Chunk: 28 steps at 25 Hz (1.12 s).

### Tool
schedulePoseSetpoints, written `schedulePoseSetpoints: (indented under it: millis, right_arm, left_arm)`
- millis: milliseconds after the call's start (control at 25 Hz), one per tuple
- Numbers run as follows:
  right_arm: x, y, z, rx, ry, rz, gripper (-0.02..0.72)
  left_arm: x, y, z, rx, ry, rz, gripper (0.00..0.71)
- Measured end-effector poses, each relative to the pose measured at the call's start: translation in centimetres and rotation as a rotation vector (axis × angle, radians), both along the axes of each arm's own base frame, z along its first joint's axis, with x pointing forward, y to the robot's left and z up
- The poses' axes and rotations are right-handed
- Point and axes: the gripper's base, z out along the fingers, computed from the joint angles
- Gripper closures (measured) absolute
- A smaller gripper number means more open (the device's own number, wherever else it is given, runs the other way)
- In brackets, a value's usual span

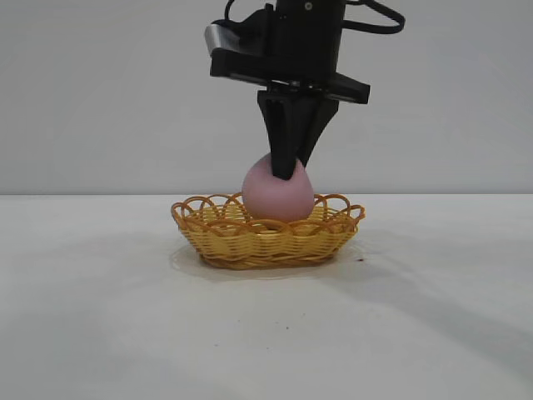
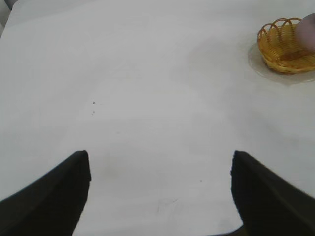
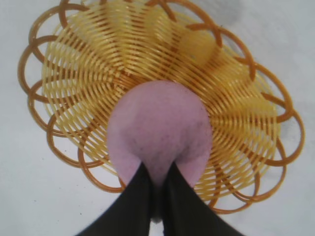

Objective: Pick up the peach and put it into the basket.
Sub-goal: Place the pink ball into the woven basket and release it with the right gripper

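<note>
Right hand (image 1: 287, 171) pointing down, fingers pinched narrowly on the tip of the peach (image 1: 278, 198), inside the basket (image 1: 266, 242). Left hand (image 2: 160, 196) parked wide apart over bare white bench (image 1: 100, 317); plain grey wall (image 1: 100, 92) behind.

In the exterior view the right arm ran off the top edge, and the basket (image 1: 268, 236) wall hid the peach's (image 1: 277, 193) underside. At the left wrist view's upper right, the frame edge cut both off.
</note>
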Motion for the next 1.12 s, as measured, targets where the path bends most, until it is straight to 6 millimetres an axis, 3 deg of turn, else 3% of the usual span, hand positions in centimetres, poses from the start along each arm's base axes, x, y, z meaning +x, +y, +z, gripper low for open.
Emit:
schedulePoseSetpoints:
  millis: [40, 280, 360, 560, 720, 880, 1120]
  right_arm:
    - [0.0, 0.0, 0.0, 0.000, 0.000, 0.000, 0.648]
    - [0.0, 0.0, 0.0, 0.001, 0.000, 0.000, 0.396]
    - [0.0, 0.0, 0.0, 0.003, -0.002, 0.000, 0.343]
    - [0.1, 0.0, 0.1, -0.002, -0.011, 0.002, 0.357]
    - [1.1, -0.2, 1.4, 0.010, -0.065, -0.004, 0.357]
    - [3.6, -2.4, 3.6, 0.053, -0.129, -0.077, 0.357]
    - [8.2, -9.8, 6.2, 0.087, -0.216, -0.269, 0.357]
  left_arm:
    - [0.0, 0.0, 0.0, 0.000, 0.000, 0.000, 0.191]
    - [0.0, 0.0, 0.0, 0.000, 0.000, 0.000, 0.191]
    - [0.0, 0.0, 0.0, 0.000, 0.000, 0.000, 0.191]
    - [0.0, 0.0, 0.0, 0.000, 0.000, 0.000, 0.191]
    - [0.0, 0.0, 0.0, 0.000, 0.000, 0.000, 0.191]
    - [0.0, 0.0, 0.0, 0.000, 0.000, 0.000, 0.191]
    - [0.0, 0.0, 0.0, 0.000, 0.000, 0.000, 0.191]
